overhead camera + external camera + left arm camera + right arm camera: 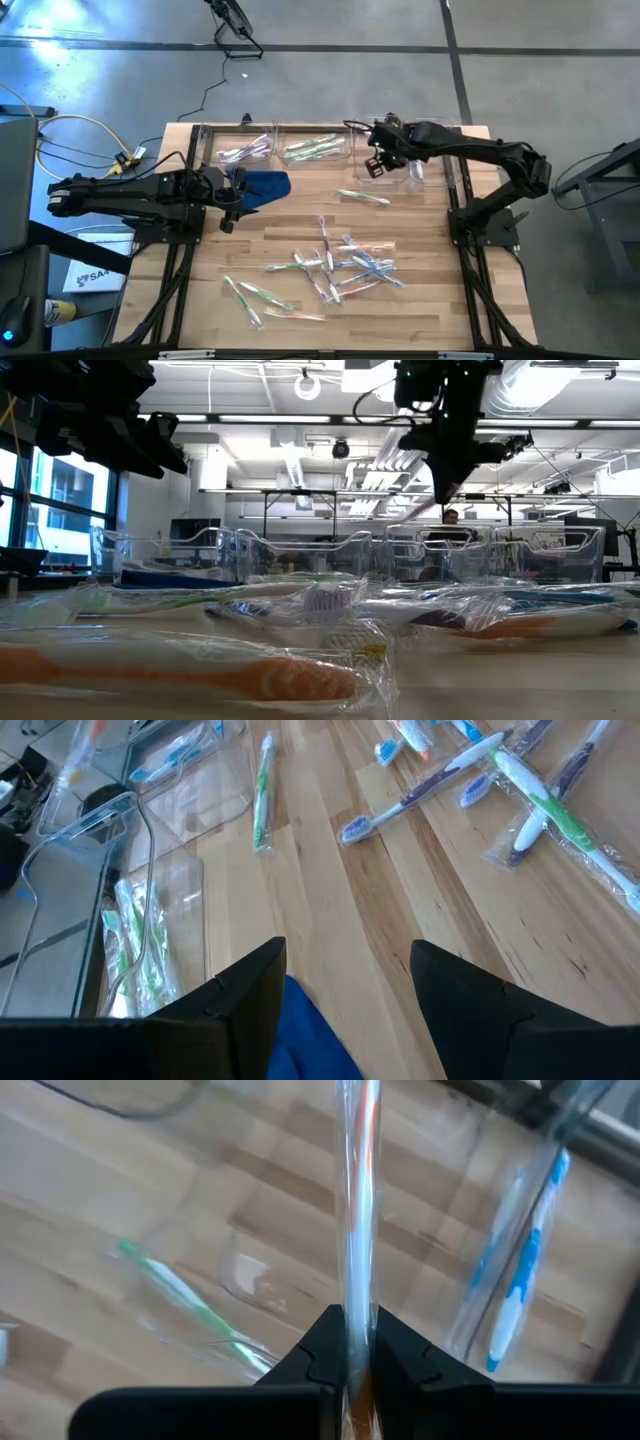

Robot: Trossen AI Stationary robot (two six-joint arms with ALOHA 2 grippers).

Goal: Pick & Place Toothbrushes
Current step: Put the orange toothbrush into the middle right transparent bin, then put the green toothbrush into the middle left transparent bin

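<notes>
Wrapped toothbrushes (200, 675) lie loose mid-table (420, 300), light, stiff, slippery; grasp mid-handle. Left of that pile, left pincer (232, 208) released over blue cloth (265, 184). Behind it, right pincer (352, 1342) clenched on orange toothbrush (360, 1200), above bins (300, 135).

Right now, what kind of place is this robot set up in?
Probably a lab or workshop: exposed ceiling ducts, a bare concrete floor, and loose cables beside the wooden table.
</notes>
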